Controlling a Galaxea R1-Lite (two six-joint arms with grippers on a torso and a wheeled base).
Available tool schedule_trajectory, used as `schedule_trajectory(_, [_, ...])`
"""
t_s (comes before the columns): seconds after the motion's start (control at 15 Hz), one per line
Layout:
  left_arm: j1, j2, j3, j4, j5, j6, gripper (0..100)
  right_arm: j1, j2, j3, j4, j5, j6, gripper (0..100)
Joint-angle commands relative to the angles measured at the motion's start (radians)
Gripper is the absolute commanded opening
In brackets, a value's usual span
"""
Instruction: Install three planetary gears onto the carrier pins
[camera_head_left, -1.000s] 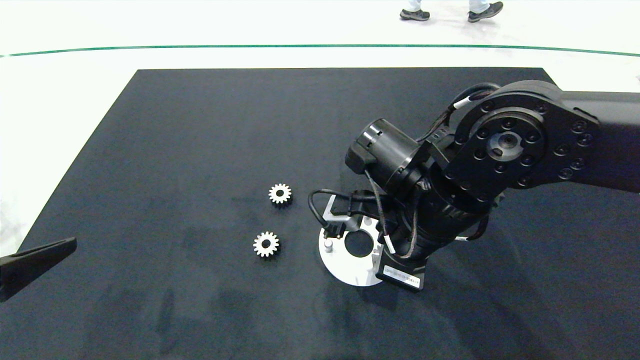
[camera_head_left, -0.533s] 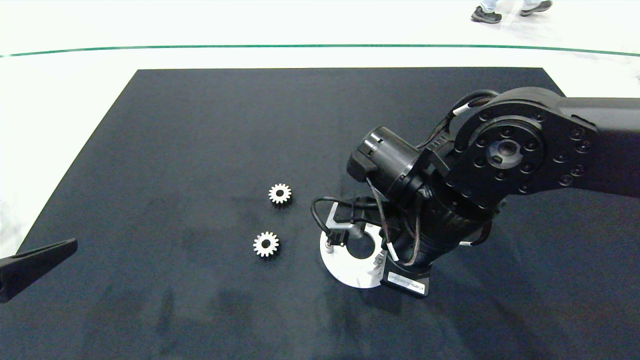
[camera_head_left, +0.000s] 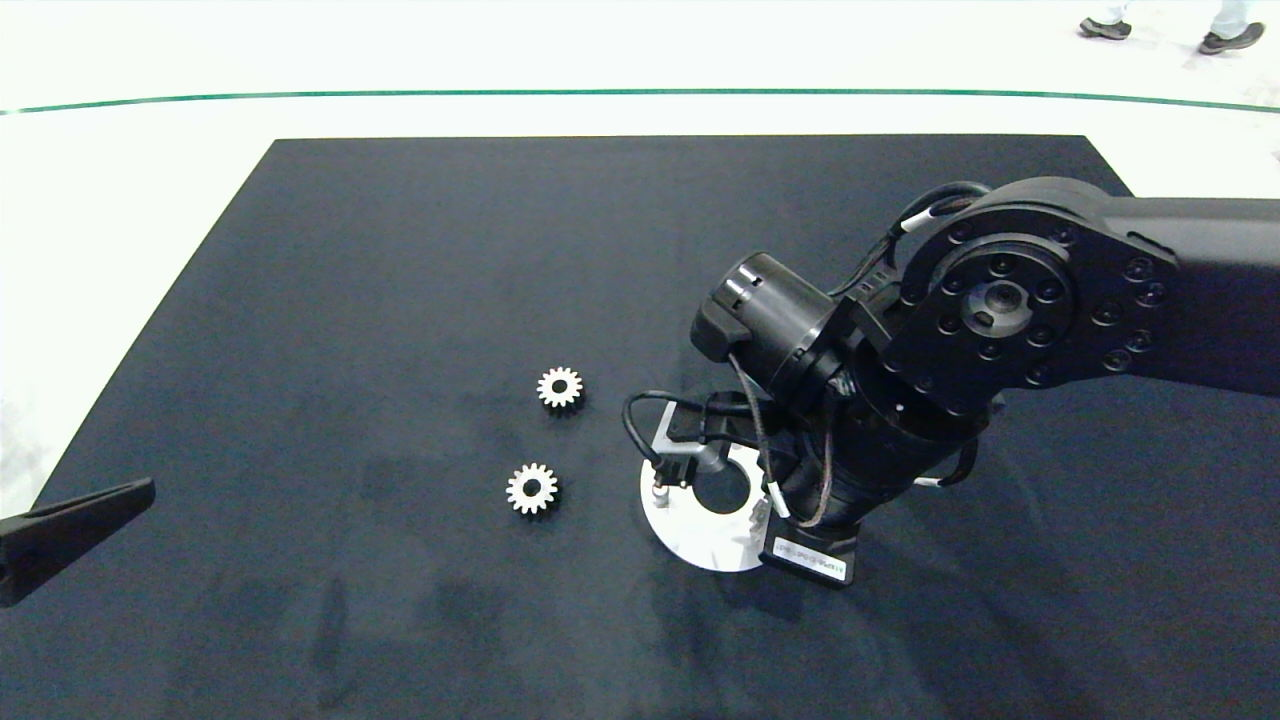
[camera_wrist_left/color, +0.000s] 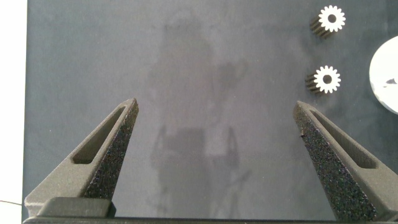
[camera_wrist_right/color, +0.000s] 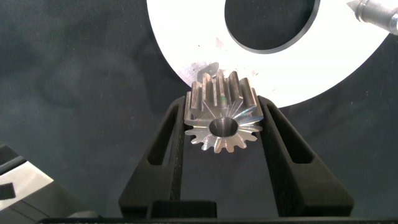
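The right gripper (camera_wrist_right/color: 222, 127) is clamped on one gear (camera_wrist_right/color: 221, 118), holding it by the teeth just above the near right edge of the white disc (camera_head_left: 700, 535). The worry, as I see it, is alignment: the gear's bore looks tilted, and I cannot see the pin beneath it, so a push down could jam the gear or shove the loose disc across the black mat (camera_head_left: 400, 250). One pin (camera_head_left: 657, 490) stands bare on the disc's left side, another (camera_wrist_right/color: 379, 14) on the far side. There is no tray or box here. Two gears (camera_head_left: 560, 387) (camera_head_left: 532, 489) lie flat on the mat left of the disc. The left gripper (camera_wrist_left/color: 217, 134) is spread wide and idle at the mat's left edge.
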Motion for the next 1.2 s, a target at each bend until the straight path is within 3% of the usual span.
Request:
schedule_trajectory(0.07, [0.0, 0.001, 0.0, 0.002, -0.001, -0.002, 100, 0.0, 0.003, 0.004, 0.007, 0.0, -0.003, 25])
schedule_trajectory(0.27, [0.0, 0.001, 0.003, 0.002, -0.001, 0.0, 100, 0.0, 0.017, 0.001, 0.007, 0.0, -0.003, 25])
schedule_trajectory(0.33, [0.0, 0.001, 0.002, 0.002, -0.001, 0.0, 100, 0.0, 0.017, 0.001, 0.008, 0.0, -0.005, 100])
schedule_trajectory(0.87, [0.0, 0.001, 0.002, 0.003, -0.001, 0.0, 100, 0.0, 0.014, -0.014, 0.01, 0.007, 0.005, 100])
schedule_trajectory(1.0, [0.0, 0.003, 0.002, 0.005, -0.001, 0.0, 100, -0.006, 0.009, -0.059, 0.01, 0.013, 0.049, 100])
schedule_trajectory(1.13, [-0.008, 0.009, 0.0, 0.005, -0.001, -0.002, 100, -0.006, -0.014, -0.115, 0.01, 0.046, 0.167, 100])
schedule_trajectory(1.2, [-0.011, 0.016, -0.001, 0.006, -0.001, 0.0, 100, -0.006, -0.026, -0.141, 0.005, 0.07, 0.247, 100])
